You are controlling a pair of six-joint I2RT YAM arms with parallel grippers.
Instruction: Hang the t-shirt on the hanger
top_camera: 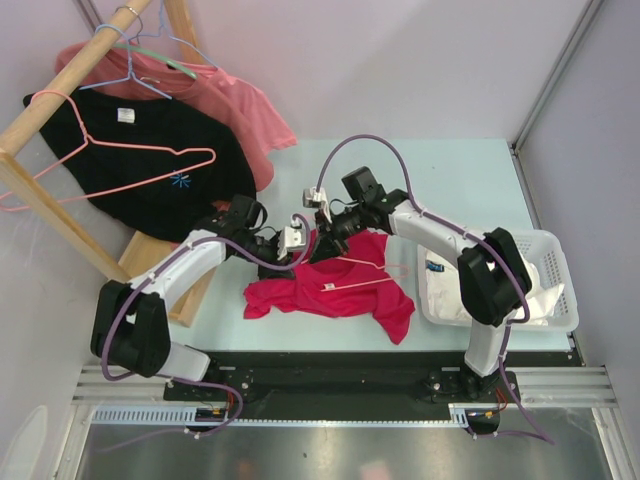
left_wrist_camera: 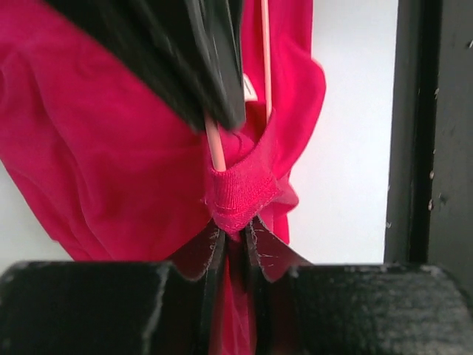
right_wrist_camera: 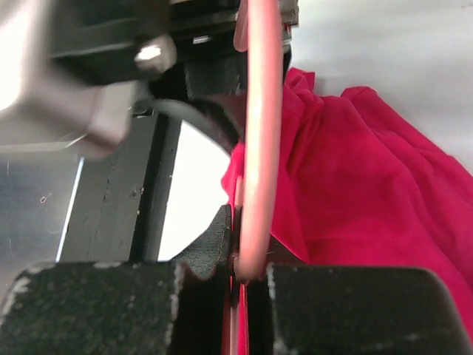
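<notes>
The crimson t-shirt (top_camera: 330, 292) lies crumpled on the table between my two arms. The pink wire hanger (top_camera: 357, 283) lies partly inside it, with wire showing across the chest and at the right (top_camera: 403, 268). My left gripper (top_camera: 298, 240) is at the shirt's top edge; in the left wrist view it (left_wrist_camera: 235, 233) is shut on the ribbed collar (left_wrist_camera: 238, 194), next to the white label (left_wrist_camera: 250, 87). My right gripper (top_camera: 330, 228) is close beside it; in the right wrist view it (right_wrist_camera: 240, 251) is shut on the hanger wire (right_wrist_camera: 259, 133), with the shirt (right_wrist_camera: 362, 177) behind.
A wooden rack (top_camera: 45, 215) stands at the back left with a black t-shirt (top_camera: 150, 170), a salmon t-shirt (top_camera: 240, 110), another pink hanger (top_camera: 140, 147), a blue hanger (top_camera: 135, 85) and a green one (top_camera: 165, 62). A white basket (top_camera: 555, 262) sits at the right.
</notes>
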